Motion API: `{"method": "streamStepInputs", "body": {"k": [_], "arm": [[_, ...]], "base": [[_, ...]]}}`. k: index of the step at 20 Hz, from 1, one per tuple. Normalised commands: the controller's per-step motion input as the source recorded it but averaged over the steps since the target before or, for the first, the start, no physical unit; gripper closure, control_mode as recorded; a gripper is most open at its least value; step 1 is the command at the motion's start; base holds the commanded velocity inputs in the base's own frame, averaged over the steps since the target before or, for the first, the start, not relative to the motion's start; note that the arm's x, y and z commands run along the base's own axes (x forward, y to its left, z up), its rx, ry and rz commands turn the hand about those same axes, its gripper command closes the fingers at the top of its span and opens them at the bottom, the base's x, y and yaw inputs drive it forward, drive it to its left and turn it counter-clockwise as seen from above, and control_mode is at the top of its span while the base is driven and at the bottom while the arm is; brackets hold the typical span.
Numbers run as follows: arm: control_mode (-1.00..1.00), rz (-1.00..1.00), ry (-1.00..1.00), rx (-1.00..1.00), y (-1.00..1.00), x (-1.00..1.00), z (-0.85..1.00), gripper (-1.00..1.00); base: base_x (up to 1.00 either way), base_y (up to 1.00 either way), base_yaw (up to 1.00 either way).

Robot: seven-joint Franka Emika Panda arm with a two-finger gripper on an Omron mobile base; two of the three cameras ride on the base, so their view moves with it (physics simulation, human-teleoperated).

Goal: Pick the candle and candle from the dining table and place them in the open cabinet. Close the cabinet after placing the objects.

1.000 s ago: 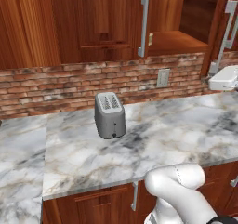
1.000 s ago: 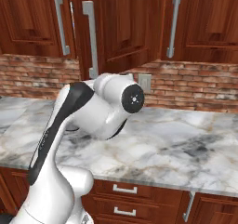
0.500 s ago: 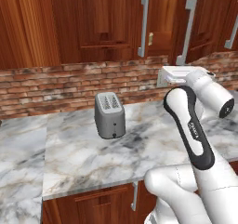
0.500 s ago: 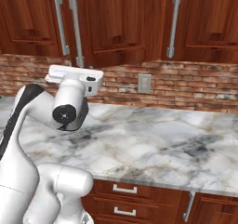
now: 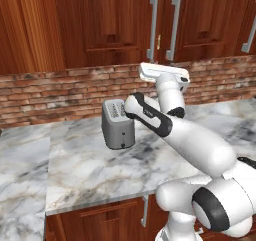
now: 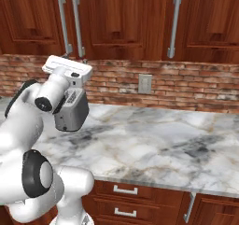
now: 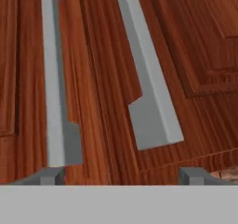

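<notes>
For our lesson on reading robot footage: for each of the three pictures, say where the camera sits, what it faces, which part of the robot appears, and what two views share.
Left base view: behind-left of the arm, facing the toaster, marble counter and wall cabinet.
Right base view: behind-right, arm at left, same counter.
Hand view: on the hand, facing two cabinet handles; open gripper tips at the bottom.
Shared: toaster, brick wall, handle pair.

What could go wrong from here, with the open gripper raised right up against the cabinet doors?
The gripper is open, its fingertips beside two bar handles of the cabinet; it could snag or bump one. The arm's wrist hangs near the toaster and might knock it.
</notes>
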Motion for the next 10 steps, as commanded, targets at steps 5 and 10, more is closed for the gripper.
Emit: {"method": "streamStepInputs", "body": {"k": [5,10], "arm": [[-1.0,0.05,0.47,-0.31,0.05,0.84,0.29,-1.0],[-1.0,0.08,0.57,-0.22,-0.12,0.81,0.89,-1.0]], "base": [[0.0,0.0,0.0],[0.0,0.0,0.0]]}}
